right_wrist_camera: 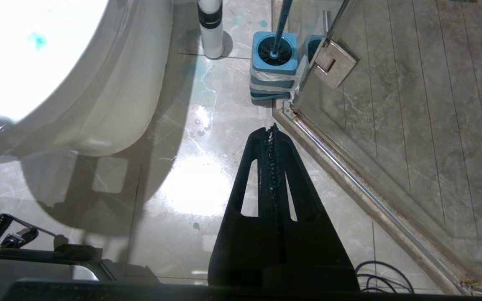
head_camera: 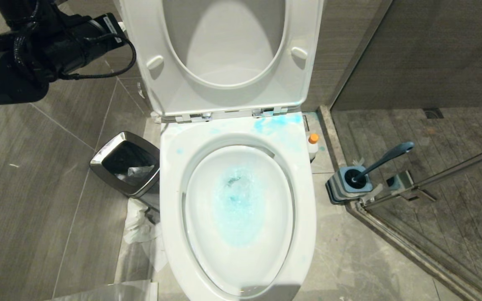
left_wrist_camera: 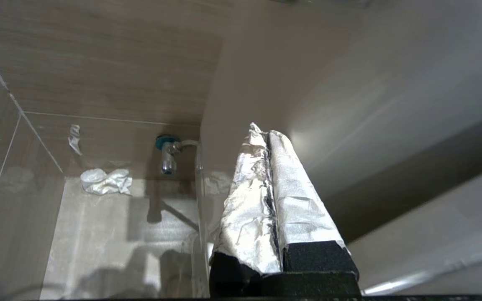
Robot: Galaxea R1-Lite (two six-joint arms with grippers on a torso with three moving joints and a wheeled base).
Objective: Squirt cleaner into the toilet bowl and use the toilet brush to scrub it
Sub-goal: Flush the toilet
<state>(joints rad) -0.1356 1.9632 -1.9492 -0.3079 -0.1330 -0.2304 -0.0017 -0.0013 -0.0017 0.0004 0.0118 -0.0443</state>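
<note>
Both grippers (left_wrist_camera: 266, 138) (right_wrist_camera: 271, 129) closed, empty.

Looked like a plain home or hotel bathroom: white toilet bowl (head_camera: 170, 175) with seat and lid flipped up, steel-rimmed waste bin (head_camera: 126, 168) on grey wood-look floor tiles (head_camera: 36, 200), glass shower door (head_camera: 446, 175) on a metal hinge (right_wrist_camera: 334, 62), water valve (left_wrist_camera: 167, 152) at the wall.

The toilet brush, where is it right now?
The toilet brush stands in its square holder on the floor right of the toilet bowl in the head view, beside the cleaner.
</note>
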